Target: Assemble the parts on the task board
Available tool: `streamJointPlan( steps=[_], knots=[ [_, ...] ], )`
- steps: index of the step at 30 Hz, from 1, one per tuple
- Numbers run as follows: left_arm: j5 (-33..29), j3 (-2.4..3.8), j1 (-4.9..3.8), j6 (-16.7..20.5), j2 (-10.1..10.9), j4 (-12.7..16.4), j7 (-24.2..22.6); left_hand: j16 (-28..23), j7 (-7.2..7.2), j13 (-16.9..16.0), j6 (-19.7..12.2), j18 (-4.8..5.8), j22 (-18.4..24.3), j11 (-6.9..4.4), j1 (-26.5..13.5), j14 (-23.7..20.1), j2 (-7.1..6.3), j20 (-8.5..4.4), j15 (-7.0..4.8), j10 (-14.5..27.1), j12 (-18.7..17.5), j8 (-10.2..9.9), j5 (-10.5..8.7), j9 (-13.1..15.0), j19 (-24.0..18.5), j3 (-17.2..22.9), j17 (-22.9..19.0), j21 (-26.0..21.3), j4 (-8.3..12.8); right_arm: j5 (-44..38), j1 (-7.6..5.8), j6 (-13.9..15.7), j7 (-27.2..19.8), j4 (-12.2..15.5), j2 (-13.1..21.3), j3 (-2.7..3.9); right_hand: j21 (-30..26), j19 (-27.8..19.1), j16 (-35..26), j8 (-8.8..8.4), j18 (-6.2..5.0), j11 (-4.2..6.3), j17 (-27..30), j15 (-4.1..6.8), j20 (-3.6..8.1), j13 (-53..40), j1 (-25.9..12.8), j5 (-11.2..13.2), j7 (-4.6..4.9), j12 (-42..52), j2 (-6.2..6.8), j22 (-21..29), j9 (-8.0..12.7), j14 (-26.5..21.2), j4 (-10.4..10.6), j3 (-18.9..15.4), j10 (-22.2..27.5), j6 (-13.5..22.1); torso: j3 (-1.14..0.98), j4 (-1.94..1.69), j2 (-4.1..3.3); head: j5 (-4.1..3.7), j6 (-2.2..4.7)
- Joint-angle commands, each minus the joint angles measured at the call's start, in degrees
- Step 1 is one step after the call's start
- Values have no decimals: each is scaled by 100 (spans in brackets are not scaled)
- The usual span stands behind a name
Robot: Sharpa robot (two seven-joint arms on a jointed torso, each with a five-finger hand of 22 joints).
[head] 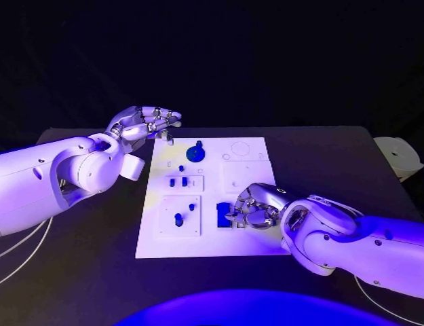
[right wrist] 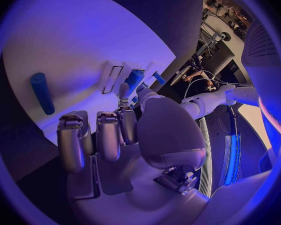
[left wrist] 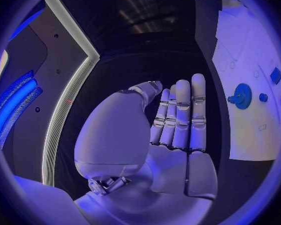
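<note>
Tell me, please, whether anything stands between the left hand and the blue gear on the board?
Nothing visible does. The left hand hovers off the far left corner of the white board, and only bare board lies between it and the blue gear.

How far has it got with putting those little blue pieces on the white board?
Partly there, it seems. A round blue gear and several small blue pegs already sit on the task board. The right hand hovers over the board beside a blue block, apparently working there; whether it grips anything is unclear. The left hand hovers, curled, at the far corner. The outlined circle looks unfilled.
</note>
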State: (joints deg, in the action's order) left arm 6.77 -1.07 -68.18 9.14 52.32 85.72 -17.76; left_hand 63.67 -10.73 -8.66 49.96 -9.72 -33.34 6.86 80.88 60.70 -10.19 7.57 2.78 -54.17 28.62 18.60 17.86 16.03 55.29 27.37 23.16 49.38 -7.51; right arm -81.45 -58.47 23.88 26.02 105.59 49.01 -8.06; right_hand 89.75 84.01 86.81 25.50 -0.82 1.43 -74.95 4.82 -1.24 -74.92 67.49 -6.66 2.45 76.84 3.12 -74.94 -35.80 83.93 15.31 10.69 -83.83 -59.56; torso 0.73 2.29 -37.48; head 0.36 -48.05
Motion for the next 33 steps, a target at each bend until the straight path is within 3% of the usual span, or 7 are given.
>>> streamJointPlan(
  steps=[1, 11, 18, 25, 29, 33],
  knots=[
    [-27, 3, -2, -85, -1, 10, -32, -23, 1, -9, -21, -82, 5, 4, -62, -44, 17, 29, -11, 40, 21, 25, 11, 6, -24, 17, -6, -38, -1, -92, 5, -111, 26, 36, 24, 0, 25, 599, 38, -5, 82, 37, -698, 44, 20, -582, -19, 11, -11, 4, 76, -1506, 7, 462, 32, -5, -111, 12, -2, 0, -2, 8, 2],
    [-27, 3, -2, -86, 4, 8, -33, -23, 1, -9, -21, -82, 5, 4, -62, -44, 17, 29, -11, 40, 21, 25, 11, 6, -24, 17, -6, -38, -1, -48, 5, -81, -50, 65, 63, 0, 25, 599, 30, -11, 82, 29, -678, 40, 18, -566, -23, 3, -1, -26, 161, -1506, 11, 457, 54, -25, -100, 17, -2, -2, -1, 7, 7],
    [-27, 2, -2, -82, 7, 7, -38, -23, 1, -9, -21, -82, 5, 4, -62, -44, 17, 29, -11, 40, 21, 25, 11, 6, -24, 17, -6, -38, -1, -50, -10, 122, -135, 114, 211, 4, 25, 599, 18, -43, 82, 19, -650, 32, 13, -545, 70, -6, 12, -69, 220, -1506, 26, 451, 28, 8, -80, 65, 0, 4, 3, 10, 17],
    [-27, 2, -2, -73, 14, 8, -47, -23, 1, -9, -21, -82, 5, 4, -62, -44, 17, 29, -11, 40, 21, 25, 11, 6, -24, 17, -6, -38, -1, -51, -105, 121, -222, 192, 403, 10, 25, 599, 14, -52, 82, 11, -643, 24, 5, -538, 165, 30, 19, -90, 312, -1506, 31, 449, -8, 26, -68, 70, 6, 19, 10, -2, 32],
    [-27, 2, -2, -69, 13, 8, -64, -23, 1, -9, -21, -82, 5, 4, -62, -44, 17, 29, -11, 40, 21, 25, 11, 6, -24, 17, -6, -38, -1, -35, -126, 166, -231, 203, 486, 11, 25, 599, 12, -55, 82, 11, -637, 24, 4, -532, 194, 44, 19, -101, 310, -1506, 33, 448, -14, 42, -64, 72, -6, 7, 5, -8, 61],
    [-27, 0, 0, -62, 12, 6, -77, -21, 3, -12, -25, -83, 12, 4, -69, -47, 18, 30, -11, 51, 36, 30, 10, 11, -21, 24, -7, -49, 2, 93, -189, 330, -272, 177, 628, 17, 25, 599, -39, -155, 82, -35, -512, -9, -17, -442, 302, 58, 77, -254, 347, -1506, 79, 421, -21, 102, 10, 193, -3, 4, 12, -26, 81]
  ],
)
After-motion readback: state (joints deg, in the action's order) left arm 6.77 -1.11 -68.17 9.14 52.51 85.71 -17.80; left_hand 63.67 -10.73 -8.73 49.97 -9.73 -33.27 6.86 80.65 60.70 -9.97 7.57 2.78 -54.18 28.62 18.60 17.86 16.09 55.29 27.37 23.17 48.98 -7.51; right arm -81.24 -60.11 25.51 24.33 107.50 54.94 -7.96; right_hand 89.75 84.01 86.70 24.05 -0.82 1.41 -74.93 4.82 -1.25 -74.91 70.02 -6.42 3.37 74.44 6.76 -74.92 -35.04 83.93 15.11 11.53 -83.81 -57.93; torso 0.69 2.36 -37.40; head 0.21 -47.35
